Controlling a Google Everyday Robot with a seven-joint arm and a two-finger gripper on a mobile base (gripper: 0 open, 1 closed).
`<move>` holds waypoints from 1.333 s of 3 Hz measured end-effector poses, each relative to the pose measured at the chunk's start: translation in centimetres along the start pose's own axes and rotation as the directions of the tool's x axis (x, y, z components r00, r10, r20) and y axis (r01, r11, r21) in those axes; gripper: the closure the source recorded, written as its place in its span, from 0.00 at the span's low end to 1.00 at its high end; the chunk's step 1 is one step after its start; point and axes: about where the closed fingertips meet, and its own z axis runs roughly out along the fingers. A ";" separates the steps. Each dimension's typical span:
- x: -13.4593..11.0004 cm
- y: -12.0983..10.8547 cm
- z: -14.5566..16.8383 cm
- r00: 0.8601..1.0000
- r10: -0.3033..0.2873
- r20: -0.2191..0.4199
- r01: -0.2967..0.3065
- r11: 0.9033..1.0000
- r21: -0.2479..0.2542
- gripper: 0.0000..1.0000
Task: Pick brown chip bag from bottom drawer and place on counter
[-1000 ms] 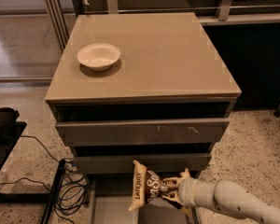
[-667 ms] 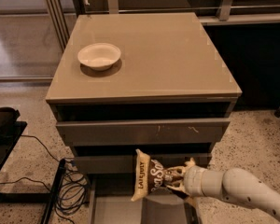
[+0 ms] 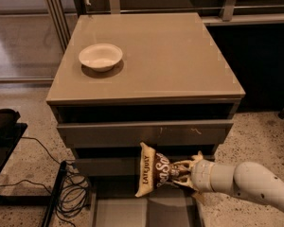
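The brown chip bag (image 3: 154, 170) hangs sideways in the air in front of the middle drawers, its tan end with "LATE JULY" lettering facing left. My gripper (image 3: 182, 170) comes in from the right on a white arm and is shut on the bag's right side. The bottom drawer (image 3: 144, 209) is pulled open below the bag, showing its flat grey floor at the frame's bottom edge. The counter (image 3: 165, 56) is the glossy taupe top of the cabinet, well above the bag.
A white bowl (image 3: 100, 56) sits on the counter's left side. Black cables (image 3: 71, 190) and a dark stand lie on the speckled floor to the left of the cabinet. A dark wall panel stands at the right.
My gripper has lifted the chip bag upward out of the bottom drawer; the bag now hangs higher, in front of the drawer fronts.
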 end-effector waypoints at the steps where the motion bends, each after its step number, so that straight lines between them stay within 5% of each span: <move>1: -3.0 -1.9 -3.1 0.997 -0.080 -0.002 0.080 0.996 0.032 1.00; 4: -18.2 -11.0 -15.9 0.945 -0.326 0.035 0.316 0.934 0.168 1.00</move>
